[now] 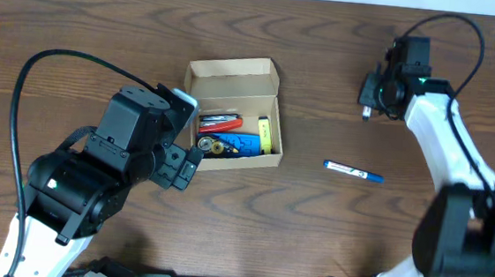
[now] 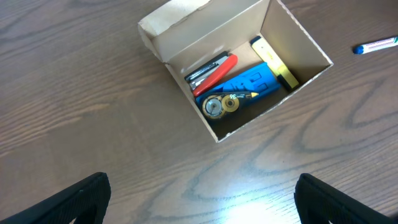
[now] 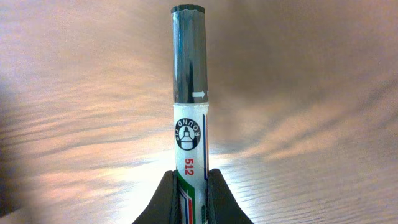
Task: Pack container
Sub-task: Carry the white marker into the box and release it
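The tan cardboard container [image 1: 232, 111] sits open on the table left of centre, its flap lid folded back. It also shows in the left wrist view [image 2: 236, 68]. Inside lie a red-handled tool [image 2: 214, 71], a blue item [image 2: 249, 81], a yellow marker [image 2: 273, 59] and a black correction tape. My left gripper [image 2: 202, 202] is open and empty, just left of the box. My right gripper [image 3: 191, 199] is shut on a white marker with a black cap [image 3: 190, 118], held above the table at the far right [image 1: 371, 100].
A blue-and-white pen [image 1: 352, 171] lies on the wooden table right of the box; its tip shows in the left wrist view [image 2: 376, 45]. Black cables loop from both arms.
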Robot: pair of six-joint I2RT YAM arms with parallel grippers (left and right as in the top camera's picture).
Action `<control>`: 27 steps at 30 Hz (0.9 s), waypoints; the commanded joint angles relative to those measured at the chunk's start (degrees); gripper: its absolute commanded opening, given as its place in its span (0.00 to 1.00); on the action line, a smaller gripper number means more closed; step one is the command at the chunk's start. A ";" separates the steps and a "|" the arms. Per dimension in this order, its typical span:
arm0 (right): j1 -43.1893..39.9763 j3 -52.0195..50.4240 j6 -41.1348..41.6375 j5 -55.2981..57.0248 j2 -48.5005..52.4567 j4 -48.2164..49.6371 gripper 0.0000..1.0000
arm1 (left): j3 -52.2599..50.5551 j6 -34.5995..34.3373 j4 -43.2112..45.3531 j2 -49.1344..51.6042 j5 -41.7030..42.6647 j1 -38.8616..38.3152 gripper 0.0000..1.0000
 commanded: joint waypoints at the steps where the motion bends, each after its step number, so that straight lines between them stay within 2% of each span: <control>1: 6.40 0.31 -8.83 -5.75 -7.82 -0.09 0.01 | 0.28 0.35 -0.20 0.02 -0.02 0.17 0.95; 5: 15.15 0.31 -20.00 -7.76 -10.45 -0.13 0.01 | 0.28 0.35 -0.20 0.02 -0.02 0.17 0.95; 11: 25.09 0.17 -33.55 -8.20 -9.29 -0.20 0.01 | 0.28 0.35 -0.20 0.02 -0.02 0.17 0.95; 16: 31.69 0.15 -49.16 -14.16 -8.09 -0.74 0.01 | 0.28 0.35 -0.20 0.02 -0.02 0.17 0.95; 22: 35.60 0.15 -58.58 -14.16 -4.24 -1.05 0.01 | 0.28 0.35 -0.20 0.02 -0.02 0.17 0.95; 27: 36.44 0.15 -62.40 -13.99 0.50 0.20 0.01 | 0.28 0.37 -0.20 0.02 -0.02 0.17 0.95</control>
